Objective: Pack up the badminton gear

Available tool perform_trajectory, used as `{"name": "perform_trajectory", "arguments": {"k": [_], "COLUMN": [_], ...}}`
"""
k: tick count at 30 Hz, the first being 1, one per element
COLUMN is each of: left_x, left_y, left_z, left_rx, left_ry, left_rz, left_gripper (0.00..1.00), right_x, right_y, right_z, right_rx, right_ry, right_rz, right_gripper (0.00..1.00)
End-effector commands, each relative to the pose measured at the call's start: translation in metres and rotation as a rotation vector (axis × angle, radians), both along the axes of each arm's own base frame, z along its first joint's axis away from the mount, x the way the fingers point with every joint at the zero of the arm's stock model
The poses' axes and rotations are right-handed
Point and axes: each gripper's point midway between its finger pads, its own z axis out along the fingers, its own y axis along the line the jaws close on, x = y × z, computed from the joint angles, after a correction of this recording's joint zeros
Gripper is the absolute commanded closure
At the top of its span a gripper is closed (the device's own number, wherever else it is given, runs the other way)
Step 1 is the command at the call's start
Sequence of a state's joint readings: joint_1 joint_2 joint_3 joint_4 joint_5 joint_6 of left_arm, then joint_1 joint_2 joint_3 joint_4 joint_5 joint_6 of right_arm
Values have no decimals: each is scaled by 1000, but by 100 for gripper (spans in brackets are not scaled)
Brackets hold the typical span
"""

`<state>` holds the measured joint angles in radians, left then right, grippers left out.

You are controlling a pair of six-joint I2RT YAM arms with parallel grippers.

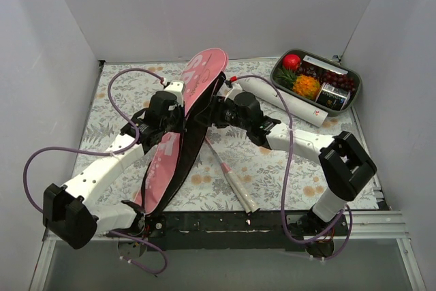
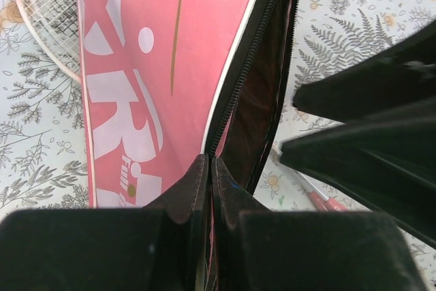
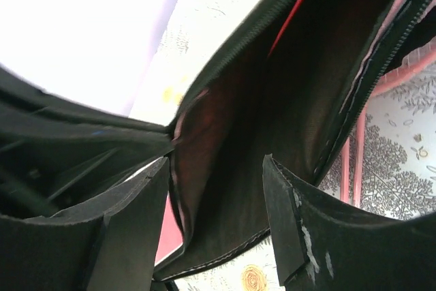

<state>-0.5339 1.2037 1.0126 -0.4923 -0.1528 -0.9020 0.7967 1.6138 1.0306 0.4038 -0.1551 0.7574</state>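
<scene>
The pink racket-shaped bag [image 1: 194, 90] lies lengthwise down the table's middle, its black-trimmed zip side open. My left gripper [image 1: 181, 115] is shut on the bag's zip edge [image 2: 231, 110], and its fingertips [image 2: 208, 161] pinch the fabric. My right gripper [image 1: 216, 110] is open at the bag's mouth, and its spread fingers [image 3: 218, 168] straddle the dark lining [image 3: 272, 100]. The racket's white handle [image 1: 240, 190] sticks out toward the front; its strung head [image 2: 41, 5] and pink frame [image 3: 354, 161] show beside the bag. The long white tube [image 1: 286, 100] lies behind my right arm. The shuttlecock is out of view.
A grey tray [image 1: 347, 103] with colourful fruit stands at the back right corner. A floral cloth [image 1: 286, 168] covers the table. White walls close in the left, back and right sides. Purple cables loop over both arms.
</scene>
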Motion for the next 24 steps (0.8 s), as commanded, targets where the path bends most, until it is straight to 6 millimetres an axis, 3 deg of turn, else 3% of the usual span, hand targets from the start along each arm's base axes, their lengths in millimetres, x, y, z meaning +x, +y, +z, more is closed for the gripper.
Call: {"name": "perform_trajectory", "arguments": {"k": [1, 4, 8, 20, 24], "left_x": [-20, -27, -34, -27, -28], "left_y": [-2, -6, 1, -5, -9], "left_z": [0, 1, -13, -17, -12], "left_rx": [-14, -30, -3, -1, -21], "left_ry": [22, 19, 33, 14, 5], "left_rz": [-37, -60, -56, -84, -99], "left_gripper": [100, 100, 100, 100, 100], "right_x": [20, 26, 23, 0, 11], "right_y": [9, 12, 16, -18, -13], "right_z": [3, -2, 10, 23, 32], "right_rx": [53, 62, 102, 41, 54], "right_ry": [25, 39, 21, 0, -26], "right_rz": [-67, -92, -67, -97, -124], "right_gripper": [35, 35, 35, 37, 37]}}
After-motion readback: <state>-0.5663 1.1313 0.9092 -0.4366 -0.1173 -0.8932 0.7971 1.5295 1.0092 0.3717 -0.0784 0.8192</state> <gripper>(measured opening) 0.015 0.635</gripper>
